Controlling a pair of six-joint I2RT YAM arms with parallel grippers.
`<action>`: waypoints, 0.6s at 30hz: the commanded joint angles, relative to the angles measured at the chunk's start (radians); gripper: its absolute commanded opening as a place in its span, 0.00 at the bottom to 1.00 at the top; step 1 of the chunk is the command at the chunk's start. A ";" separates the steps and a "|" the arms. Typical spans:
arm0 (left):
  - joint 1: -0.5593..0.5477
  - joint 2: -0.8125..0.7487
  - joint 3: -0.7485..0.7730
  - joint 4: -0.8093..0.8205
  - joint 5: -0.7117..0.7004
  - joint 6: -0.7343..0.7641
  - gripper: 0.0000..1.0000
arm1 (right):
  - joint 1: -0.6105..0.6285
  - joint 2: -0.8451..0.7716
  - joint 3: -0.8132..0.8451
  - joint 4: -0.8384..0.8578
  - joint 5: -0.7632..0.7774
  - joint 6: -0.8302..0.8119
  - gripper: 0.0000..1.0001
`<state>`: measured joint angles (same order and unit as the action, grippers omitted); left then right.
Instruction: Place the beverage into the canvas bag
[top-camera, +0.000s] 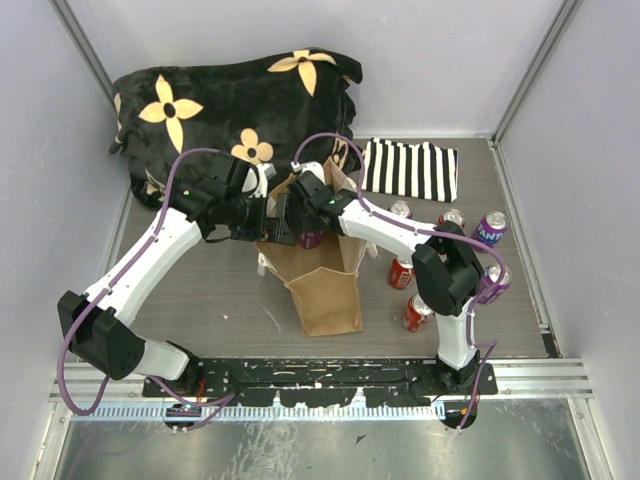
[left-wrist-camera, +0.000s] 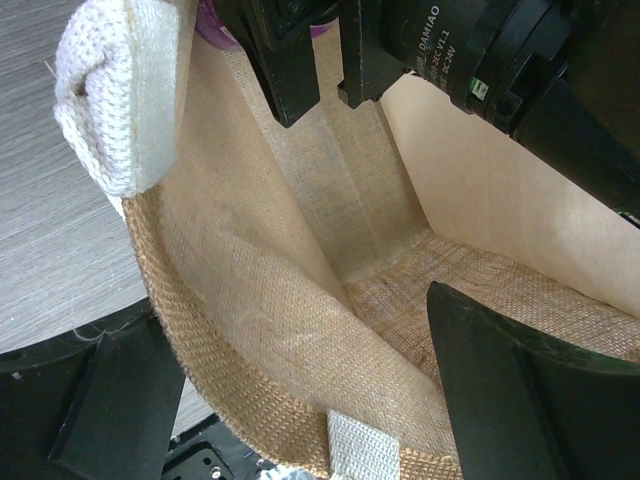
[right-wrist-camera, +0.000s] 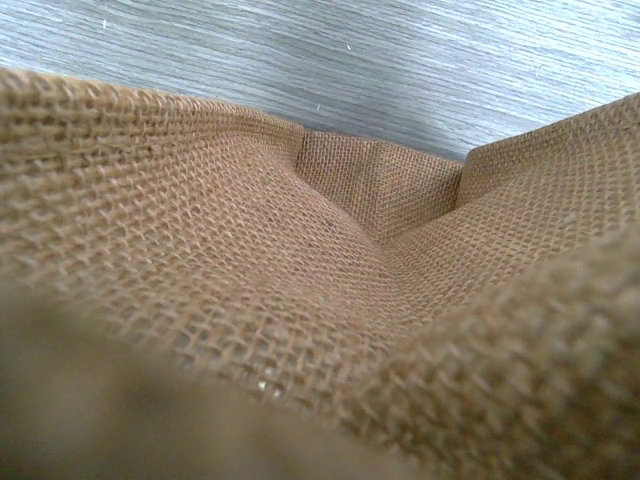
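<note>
Right gripper (top-camera: 305, 228) is over the mouth of the canvas bag (top-camera: 330, 295), its jaws open near a purple can (top-camera: 311, 240) that sits at rim level, just inside the opening. From the left wrist the same right gripper (left-wrist-camera: 328, 95) hangs above the jute interior with a sliver of purple can (left-wrist-camera: 212, 25) showing behind its fingers. Left gripper (top-camera: 262, 225) is spread wide, gripping nothing, its fingers astride the bag's wall, one outside and one inside. The cream handle (left-wrist-camera: 105, 100) flops over the rim. The bag stands mid-table (top-camera: 220, 290). To its right wait red cans (top-camera: 400, 272) and a Fanta can (top-camera: 489, 228). A striped cloth (top-camera: 410, 168) and flowered blanket (top-camera: 230, 100) lie behind.
</note>
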<state>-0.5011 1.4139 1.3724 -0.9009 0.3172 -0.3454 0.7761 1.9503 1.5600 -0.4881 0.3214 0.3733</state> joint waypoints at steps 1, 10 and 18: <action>0.001 -0.025 -0.007 0.029 0.016 -0.003 1.00 | -0.002 -0.025 -0.024 -0.030 0.008 0.001 0.79; 0.001 -0.024 -0.011 0.034 0.019 -0.003 1.00 | -0.001 -0.060 -0.044 -0.003 0.016 0.000 0.87; 0.001 -0.024 -0.013 0.037 0.017 -0.001 1.00 | -0.001 -0.063 -0.045 0.004 0.008 0.000 0.86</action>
<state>-0.5011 1.4139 1.3724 -0.8940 0.3233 -0.3454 0.7761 1.9236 1.5307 -0.4664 0.3328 0.3698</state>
